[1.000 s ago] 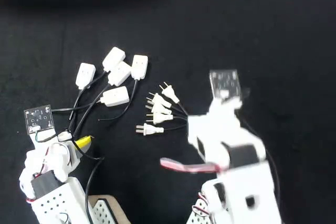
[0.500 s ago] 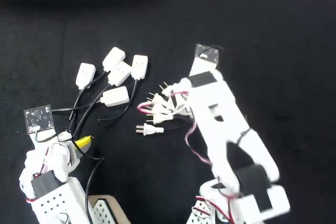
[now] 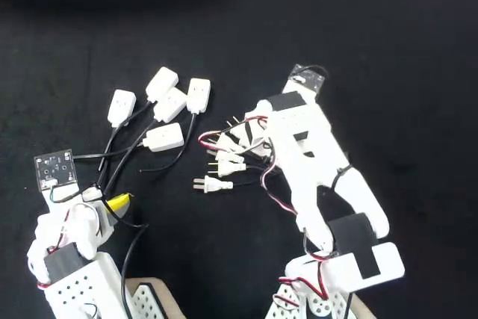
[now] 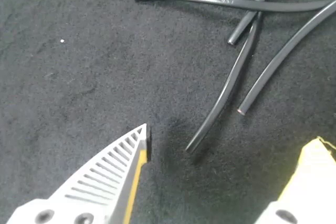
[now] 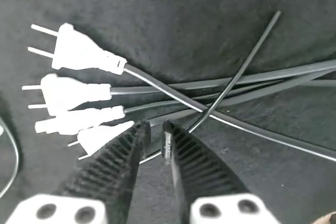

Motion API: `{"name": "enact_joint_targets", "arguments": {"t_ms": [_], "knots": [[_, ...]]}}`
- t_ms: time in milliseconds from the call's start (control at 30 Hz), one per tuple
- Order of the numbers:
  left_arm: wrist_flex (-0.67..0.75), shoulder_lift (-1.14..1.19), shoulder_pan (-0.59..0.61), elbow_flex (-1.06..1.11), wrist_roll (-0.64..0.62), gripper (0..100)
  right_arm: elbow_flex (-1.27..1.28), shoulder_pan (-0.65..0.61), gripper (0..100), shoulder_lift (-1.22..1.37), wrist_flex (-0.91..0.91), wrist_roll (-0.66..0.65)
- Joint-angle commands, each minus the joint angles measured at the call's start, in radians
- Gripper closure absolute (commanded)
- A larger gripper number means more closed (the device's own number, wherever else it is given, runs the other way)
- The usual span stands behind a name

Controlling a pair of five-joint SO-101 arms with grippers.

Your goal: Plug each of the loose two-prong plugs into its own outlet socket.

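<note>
Plugs first: white plastic two-prong plugs (image 3: 226,157) on thin black cords (image 5: 248,51) lie mid-table on the black cloth table (image 3: 418,65). Four are fanned together with prongs pointing left. A single plug (image 3: 211,183) lies just near of the fan, prongs also left. All are loose on the cloth.

Five white rectangular outlet sockets (image 3: 170,104) sit in a loose cluster to the left and far side of the plugs, apart from them. Their black leads run near-left toward the left arm's base.

The right gripper (image 5: 154,128) has black ribbed fingers. It hangs low with its tips right beside an outer plug of the fan, over the cords just behind the plug bodies. Its jaws are a narrow slit apart, with nothing pinched between them. The white right arm (image 3: 314,162) stretches from the near-right base over the right side of the fan.

The left gripper (image 4: 231,135) sits near-left, by the ends of the socket leads. It is spread wide, with one white ribbed finger and one yellow-edged finger, and holds nothing. Loose black cord ends (image 4: 236,72) lie on the cloth ahead of it.
</note>
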State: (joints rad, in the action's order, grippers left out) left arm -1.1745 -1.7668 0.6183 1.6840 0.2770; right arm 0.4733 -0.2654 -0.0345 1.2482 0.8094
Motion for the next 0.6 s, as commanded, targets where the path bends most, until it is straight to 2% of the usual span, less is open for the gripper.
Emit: {"name": "enact_joint_targets", "arguments": {"t_ms": [0,233,567], "knots": [[0.012,0.002,0.005,0.019,0.006,58,-0.018,0.049,94.1,-0.004,0.002,0.012],[0.038,-0.015,0.041,-0.038,0.012,57,-0.021,0.215,94.1,-0.005,0.000,0.006],[0.043,-0.057,0.045,-0.372,0.005,57,-0.016,0.235,94.1,-0.005,-0.041,0.012]]}}
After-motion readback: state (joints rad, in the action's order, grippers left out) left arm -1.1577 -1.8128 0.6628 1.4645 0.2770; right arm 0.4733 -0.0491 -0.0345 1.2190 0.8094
